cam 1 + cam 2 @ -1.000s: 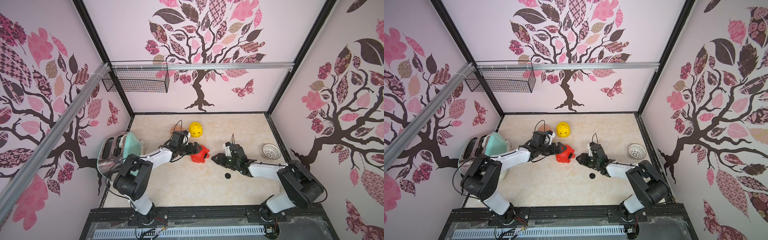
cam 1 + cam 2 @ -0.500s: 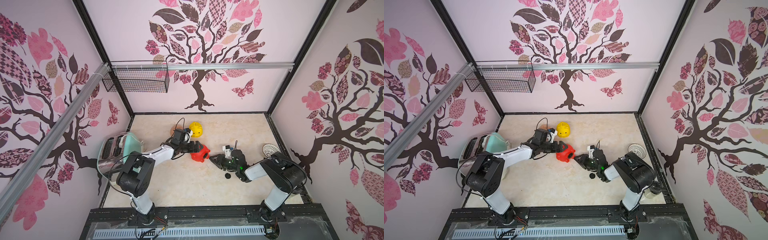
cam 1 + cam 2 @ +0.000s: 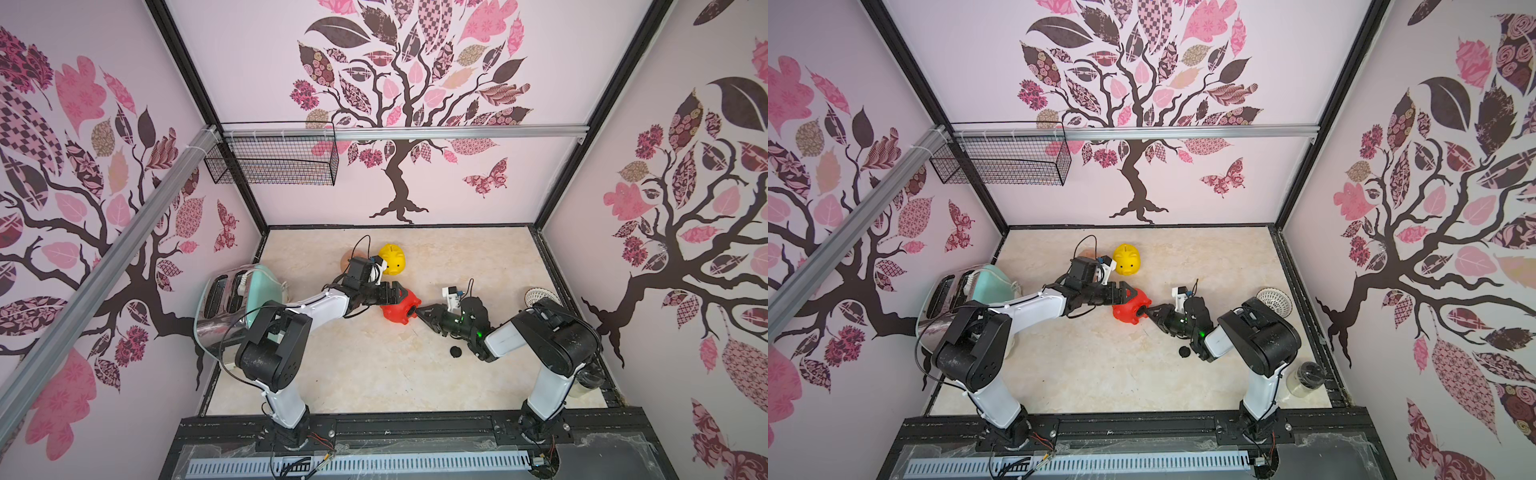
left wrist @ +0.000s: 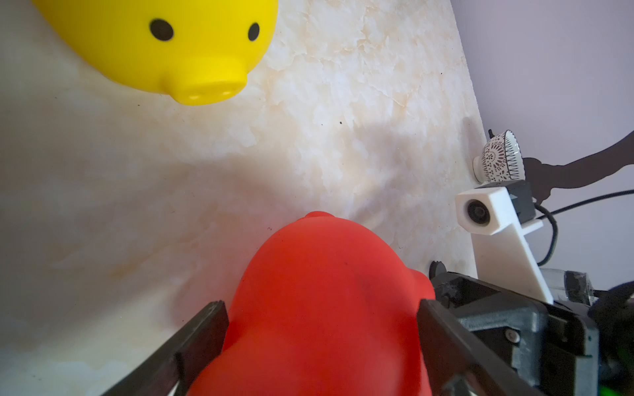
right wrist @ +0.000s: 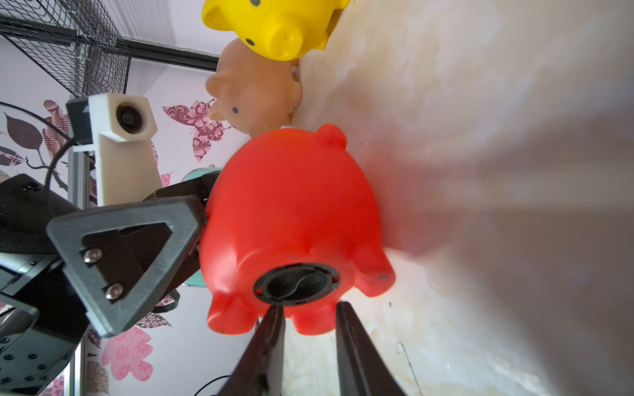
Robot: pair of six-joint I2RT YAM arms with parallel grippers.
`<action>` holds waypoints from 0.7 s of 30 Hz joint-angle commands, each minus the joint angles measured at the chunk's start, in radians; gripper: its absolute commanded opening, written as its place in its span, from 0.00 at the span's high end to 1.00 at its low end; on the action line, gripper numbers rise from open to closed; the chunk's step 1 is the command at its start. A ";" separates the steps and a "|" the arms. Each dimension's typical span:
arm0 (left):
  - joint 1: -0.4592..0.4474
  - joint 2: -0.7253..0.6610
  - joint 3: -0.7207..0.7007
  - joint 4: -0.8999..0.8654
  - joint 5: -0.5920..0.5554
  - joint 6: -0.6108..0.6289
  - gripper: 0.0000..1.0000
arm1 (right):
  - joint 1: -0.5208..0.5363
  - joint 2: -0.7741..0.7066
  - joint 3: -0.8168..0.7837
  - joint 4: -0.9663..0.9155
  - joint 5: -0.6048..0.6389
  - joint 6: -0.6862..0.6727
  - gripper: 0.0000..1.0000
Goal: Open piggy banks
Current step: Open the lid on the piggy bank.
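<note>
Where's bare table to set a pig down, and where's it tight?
Free: front of the table, from the front rail up to the loose black plug; and back right, between yellow pig, back wall and white bowl. Crowded: centre, where the left tool clamps the red pig with the right tool at its belly; toaster takes the left edge.

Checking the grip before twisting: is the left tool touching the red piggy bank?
Touching: in the left wrist view the left tool clamps the red piggy bank on both sides.
</note>
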 commanded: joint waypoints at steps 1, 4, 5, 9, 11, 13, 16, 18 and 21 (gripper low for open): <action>0.003 0.040 -0.009 -0.110 -0.043 0.031 0.09 | -0.004 -0.047 -0.019 -0.023 0.063 -0.047 0.70; 0.003 0.033 -0.005 -0.126 -0.057 0.034 0.09 | -0.004 -0.083 -0.035 -0.047 0.101 -0.056 0.70; 0.003 0.034 -0.004 -0.128 -0.058 0.033 0.09 | -0.004 -0.101 -0.041 -0.060 0.120 -0.056 0.70; 0.004 0.043 0.001 -0.137 -0.061 0.028 0.09 | -0.004 -0.144 -0.045 -0.135 0.168 -0.004 0.70; 0.004 0.048 0.000 -0.138 -0.062 0.026 0.09 | -0.004 -0.155 -0.066 -0.123 0.178 0.078 0.72; 0.004 0.049 -0.001 -0.139 -0.065 0.025 0.09 | 0.001 -0.166 -0.102 -0.073 0.207 0.163 0.74; 0.004 0.048 0.000 -0.146 -0.075 0.025 0.09 | 0.002 -0.182 -0.113 -0.067 0.221 0.195 0.74; 0.004 0.053 0.000 -0.155 -0.088 0.022 0.09 | 0.002 -0.185 -0.093 -0.104 0.211 0.181 0.74; 0.006 0.063 0.003 -0.159 -0.101 0.018 0.09 | 0.006 -0.165 -0.079 -0.062 0.175 0.187 0.75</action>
